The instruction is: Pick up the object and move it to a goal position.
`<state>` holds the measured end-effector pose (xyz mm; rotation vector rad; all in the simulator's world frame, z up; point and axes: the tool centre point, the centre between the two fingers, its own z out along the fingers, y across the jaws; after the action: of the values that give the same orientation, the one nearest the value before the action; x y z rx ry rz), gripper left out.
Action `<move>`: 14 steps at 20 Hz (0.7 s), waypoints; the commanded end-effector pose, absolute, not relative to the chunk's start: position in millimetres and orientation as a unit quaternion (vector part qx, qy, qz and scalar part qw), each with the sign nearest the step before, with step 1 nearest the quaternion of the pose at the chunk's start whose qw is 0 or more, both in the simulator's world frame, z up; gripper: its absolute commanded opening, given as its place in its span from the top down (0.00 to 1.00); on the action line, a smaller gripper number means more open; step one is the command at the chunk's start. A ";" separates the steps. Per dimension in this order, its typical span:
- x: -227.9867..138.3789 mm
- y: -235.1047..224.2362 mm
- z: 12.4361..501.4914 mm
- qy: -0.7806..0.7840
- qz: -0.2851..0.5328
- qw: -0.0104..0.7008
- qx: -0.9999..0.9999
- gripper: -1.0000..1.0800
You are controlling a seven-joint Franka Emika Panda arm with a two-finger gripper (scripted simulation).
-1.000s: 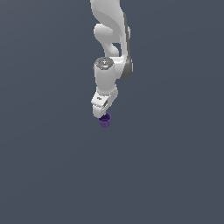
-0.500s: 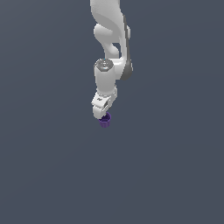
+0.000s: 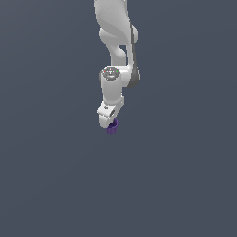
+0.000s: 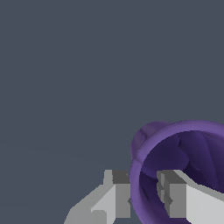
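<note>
The object, a small dark purple ribbed cup [image 3: 111,128], sits at the tip of my white gripper [image 3: 109,123] in the middle of the exterior view. In the wrist view the cup [image 4: 183,144] is seen from its open side. One finger [image 4: 114,194] is outside the cup's wall and the other finger [image 4: 175,199] is inside it. My gripper [image 4: 144,197] is still open around that wall. Whether the cup touches the ground cannot be told.
A plain dark grey ground [image 3: 55,185] fills both views. The white arm [image 3: 115,41] reaches down from the exterior view's upper edge. No goal marker shows.
Almost nothing: the gripper and the cup stay at about the same spot in the exterior view.
</note>
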<state>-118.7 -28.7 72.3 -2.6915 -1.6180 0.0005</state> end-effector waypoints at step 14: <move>-111.9 -18.6 78.5 -0.515 0.000 0.000 -0.857 1.00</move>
<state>-115.0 -22.5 75.4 -2.6912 -1.6171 0.0020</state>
